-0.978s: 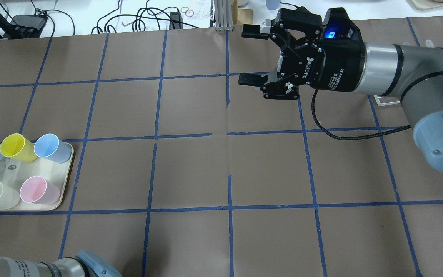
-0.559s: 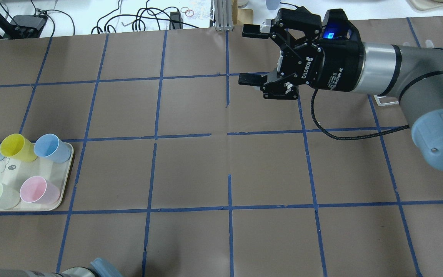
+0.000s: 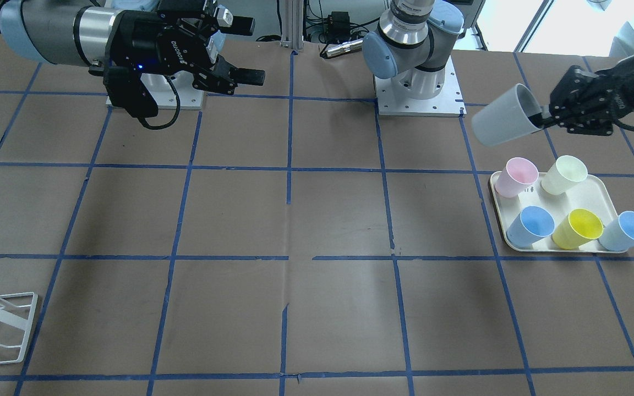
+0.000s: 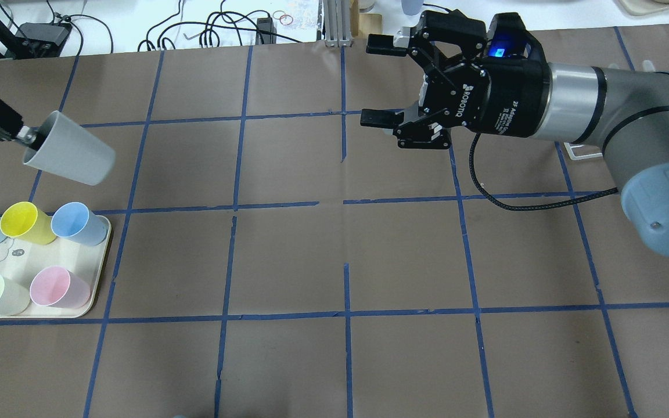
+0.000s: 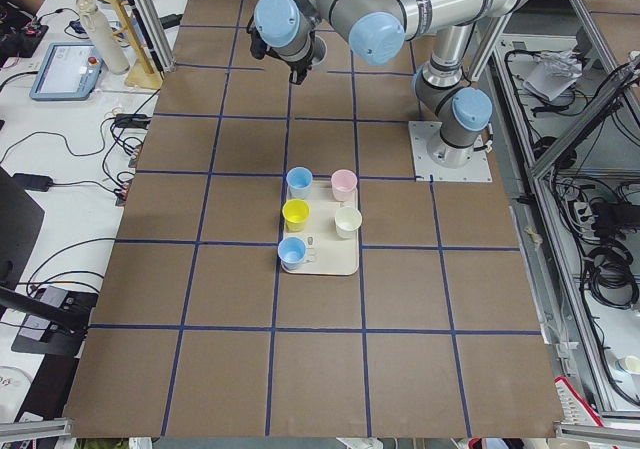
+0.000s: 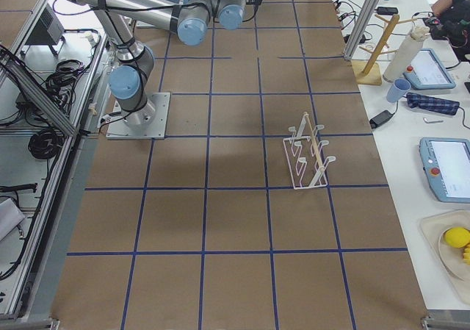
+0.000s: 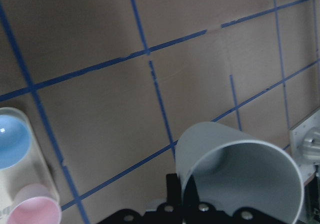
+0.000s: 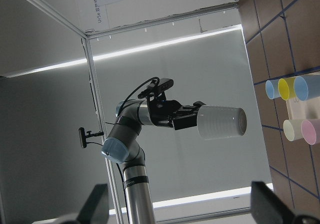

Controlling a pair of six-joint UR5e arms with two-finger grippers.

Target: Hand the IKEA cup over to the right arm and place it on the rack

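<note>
Closest to me, at the operators' edge on the robot's right end, the white wire rack point(image 6: 314, 151) stands upright on the brown table point(image 4: 288, 261) with its grid of blue tape. Further in, at the opposite end, a cream tray point(image 3: 597, 192) carries five cups standing mouth up. A light blue cup point(image 3: 531, 225), a yellow cup point(image 3: 578, 228) and a second light blue cup point(image 3: 628, 231) make a row on my side. A pink cup point(image 3: 515, 176) and a pale green cup point(image 3: 564, 174) sit on the robot's side.

Over that same end of the table, lifted clear of both tray and table, is the IKEA cup point(image 3: 504, 121). It is pale grey and tipped onto its side, so that its base points toward the middle of the table and its mouth faces the left gripper point(image 3: 540, 118). That gripper has it by the rim alone. In the wrist view the black fingers point(image 7: 174, 191) straddle the cup's wall, one inside the mouth and one outside, pinched tight on it. The rest of the cup juts out beyond the fingertips and touches nothing else.

Farther across, the right gripper point(image 3: 245, 50) hangs above the table on the right arm point(image 4: 601, 98), turned sideways toward the cup. Its jaws are spread wide and hold nothing. It is well apart from the cup, with about a third of the table's length between them. Behind it all, the left arm's base point(image 3: 416, 82) is bolted down at the far edge.
</note>
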